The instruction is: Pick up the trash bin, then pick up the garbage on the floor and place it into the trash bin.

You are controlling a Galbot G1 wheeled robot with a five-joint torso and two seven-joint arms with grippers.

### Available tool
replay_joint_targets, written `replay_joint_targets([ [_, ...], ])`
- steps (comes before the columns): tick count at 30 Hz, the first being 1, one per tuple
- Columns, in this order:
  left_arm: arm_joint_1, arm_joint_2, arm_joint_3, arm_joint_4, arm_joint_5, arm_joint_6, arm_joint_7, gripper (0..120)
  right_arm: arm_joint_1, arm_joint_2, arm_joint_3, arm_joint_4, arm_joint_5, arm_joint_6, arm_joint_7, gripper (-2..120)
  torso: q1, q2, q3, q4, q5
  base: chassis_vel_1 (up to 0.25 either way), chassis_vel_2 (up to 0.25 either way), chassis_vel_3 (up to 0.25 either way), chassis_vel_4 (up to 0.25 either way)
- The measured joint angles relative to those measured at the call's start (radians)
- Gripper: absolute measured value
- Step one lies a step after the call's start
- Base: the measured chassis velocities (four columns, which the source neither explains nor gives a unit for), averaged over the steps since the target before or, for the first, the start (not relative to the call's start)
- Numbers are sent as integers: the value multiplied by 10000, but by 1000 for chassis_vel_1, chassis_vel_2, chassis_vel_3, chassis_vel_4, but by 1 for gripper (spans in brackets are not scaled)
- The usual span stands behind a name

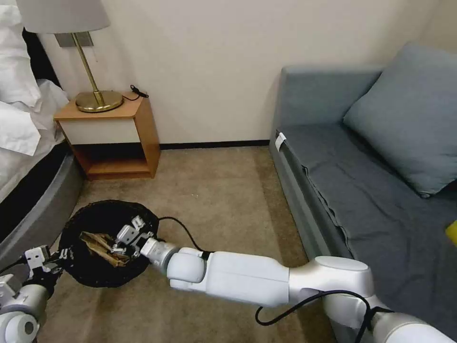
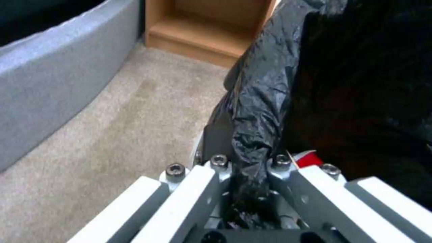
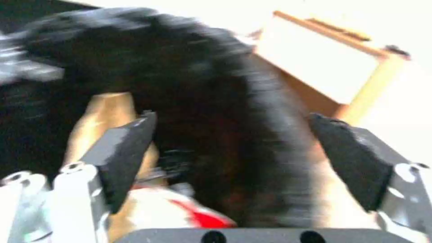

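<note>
Crinkled, slippery bag rim of the trash bin (image 2: pixel 252 111) sits clamped between my left gripper (image 2: pixel 249 168) jaws, while my right gripper (image 3: pixel 234 158) hangs jaws apart over brown paper (image 1: pixel 97 245) inside.

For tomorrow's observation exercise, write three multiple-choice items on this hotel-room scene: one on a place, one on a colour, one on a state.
1. Where is the right gripper?
A. over the trash bin's opening
B. on the sofa
C. on the nightstand

2. What colour is the trash bin liner?
A. white
B. blue
C. black

3. What state is the left gripper in?
A. open above the carpet
B. shut on the bin's bagged rim
C. shut on the lamp

Answers:
1 A, the head view puts it above the crumpled brown paper inside the bin.
2 C, crinkled black plastic covers the rim.
3 B, the left wrist view shows the bag pinched between its fingers.
</note>
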Motion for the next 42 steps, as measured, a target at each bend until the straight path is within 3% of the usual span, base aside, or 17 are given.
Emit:
replay_joint_targets([
  [3, -8, -17, 128, 3, -298, 233, -306, 1, 145, -713, 717, 598, 18, -408, 811, 99, 0, 0, 0, -3, 1, 0, 0, 0, 0],
  [9, -100, 5, 296, -53, -811, 725, -896, 1, 251, -1576, 1617, 1719, 438, -996, 1638, 100, 0, 0, 0, -5, 0, 0, 0, 0, 0],
  [13, -215, 108, 371, -40, -1374, 1182, -1474, 1, 212, -2594, 2497, 3462, 2030, -2211, 3352, 100, 0, 0, 0, 0, 2, 0, 0, 0, 0],
  [14, -215, 108, 371, -40, -1374, 1182, -1474, 1, 212, -2594, 2497, 3462, 2030, -2211, 3352, 100, 0, 0, 0, 0, 2, 0, 0, 0, 0],
  [18, -362, 139, 319, 87, -1862, 1657, -2127, 1, -285, -4406, 3593, 4752, 2558, -2797, 4107, 100, 0, -1, 0, -3, 3, 0, 0, 0, 0],
  [24, -529, 100, 360, 123, -2407, 2082, -2754, 1, -1829, -5689, 5362, 5981, 2461, -3261, 4244, 100, 0, 0, 0, -3, 4, 0, 0, 0, 0],
  [29, -714, -52, 614, 173, -2742, 2334, -3228, 1, -4295, -6856, 7901, 7749, 1674, -3461, 3624, 100, 0, 0, -1, -7, 3, 0, 0, 0, 0],
  [33, -651, -287, 531, 247, -2901, 2435, -3448, 1, -5231, -7113, 8635, 8228, 1466, -3393, 3436, 100, 0, 0, -1, -12, 0, 0, 0, 0, 0],
  [37, -545, -606, 391, 274, -3144, 2589, -4144, 1, -6618, -7156, 9808, 8833, 1214, -3296, 3090, 100, 0, 0, -2, 6, 3, 0, 0, 0, 0],
  [42, -601, -674, 447, 243, -3674, 2793, -4813, 1, -8393, -7067, 11502, 9471, 719, -3146, 2596, 100, -1, 1, -3, -2, 10, 0, 0, 0, 0],
])
